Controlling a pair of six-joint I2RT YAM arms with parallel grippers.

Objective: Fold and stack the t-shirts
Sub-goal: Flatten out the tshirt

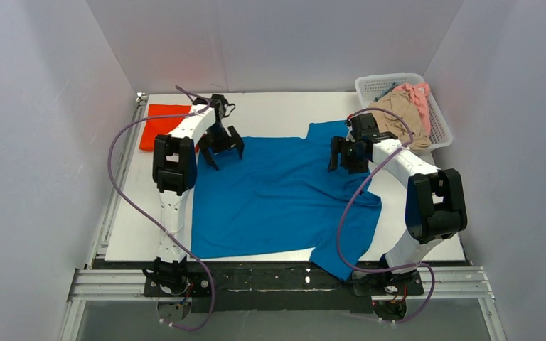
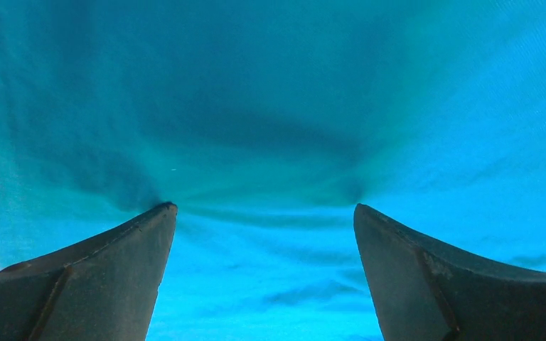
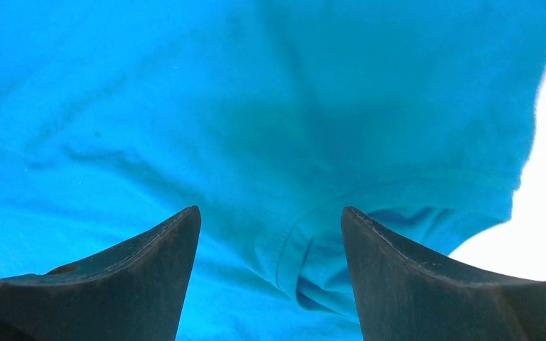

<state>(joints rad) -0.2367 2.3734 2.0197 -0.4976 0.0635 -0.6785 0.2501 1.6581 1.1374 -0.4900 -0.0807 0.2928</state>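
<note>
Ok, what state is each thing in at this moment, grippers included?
blue t-shirt: spread open, wrinkled, unfolded, one corner past the table's near edge
orange-red t-shirt: folded, far left corner
basket: upright, far right corner
beige t-shirt: crumpled in the basket
pink t-shirt: crumpled in the basket
left gripper: open, fingertips pressing the blue cloth
right gripper: open, over the blue cloth

White mesh basket (image 1: 439, 122) at the far right corner of the white table (image 1: 277, 112), pale walls (image 1: 28, 142) around.
</note>
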